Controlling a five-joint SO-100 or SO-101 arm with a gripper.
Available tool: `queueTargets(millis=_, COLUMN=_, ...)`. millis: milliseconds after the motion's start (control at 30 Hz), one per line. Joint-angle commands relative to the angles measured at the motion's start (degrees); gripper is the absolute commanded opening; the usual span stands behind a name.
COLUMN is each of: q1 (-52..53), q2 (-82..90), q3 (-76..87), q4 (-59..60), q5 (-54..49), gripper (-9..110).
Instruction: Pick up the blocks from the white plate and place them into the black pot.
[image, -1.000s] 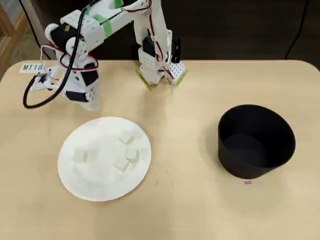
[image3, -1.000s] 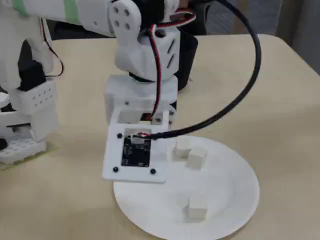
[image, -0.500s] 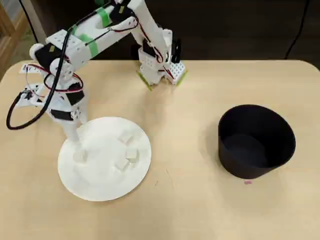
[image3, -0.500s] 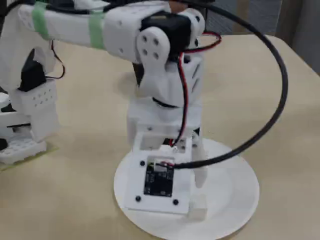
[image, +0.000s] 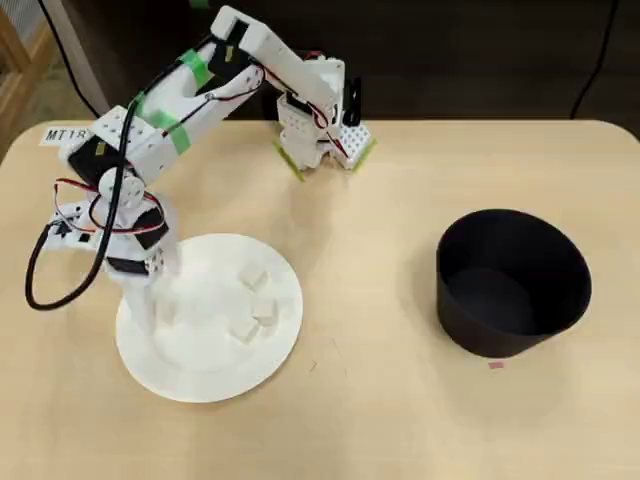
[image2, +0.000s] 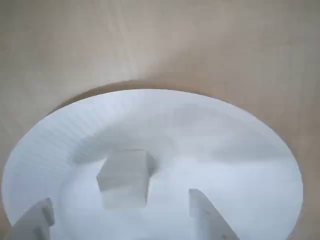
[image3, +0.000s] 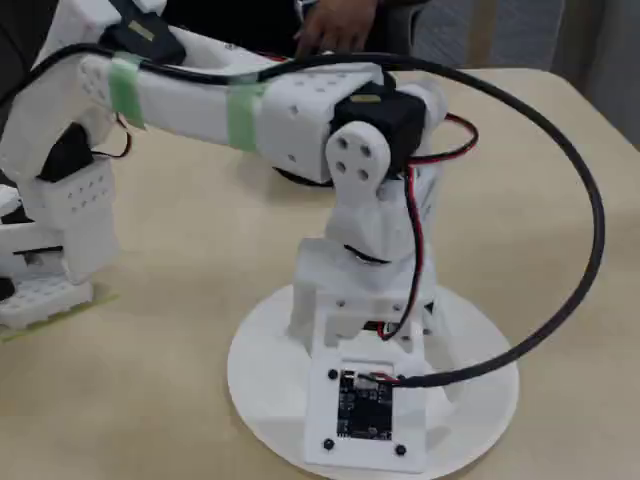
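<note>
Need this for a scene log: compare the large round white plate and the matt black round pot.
The large round white plate is shallow and flat; the matt black round pot has tall sides flaring toward its rim. The plate holds small pale cube blocks; the pot looks empty. The gripper is down over the plate, away from the pot. Both are round, on the same wooden table.

Since a second ago the white two-finger gripper (image: 145, 322) swings from the upper left of the overhead view, off the large round white plate (image: 270, 345), down onto the plate's left part, now covering the small off-white cube that lay alone there.
</note>
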Motion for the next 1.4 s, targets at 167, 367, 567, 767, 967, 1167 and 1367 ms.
queueTargets(millis=167, q1=-1.32, q2=-2.9, q3=-6.24, q4=0.18, q5=0.88, gripper=40)
queueTargets(millis=367, q1=-2.29, q2=-5.36, q3=-8.26, q4=0.26, q5=2.02, gripper=39)
queueTargets(millis=567, q1=-2.55, q2=-6.59, q3=-9.84, q4=0.26, q5=3.43, gripper=35)
queueTargets(millis=767, q1=-2.11, q2=-7.56, q3=-10.9, q4=0.26, q5=5.27, gripper=28)
queueTargets(millis=967, q1=-1.67, q2=-8.96, q3=-12.83, q4=0.26, q5=8.0, gripper=9)
queueTargets(millis=1167, q1=-1.67, q2=-9.67, q3=-13.1, q4=0.53, q5=9.58, gripper=-2)
queueTargets(millis=1367, q1=-3.52, q2=-4.92, q3=-13.27, q4=0.53, q5=8.88, gripper=-2)
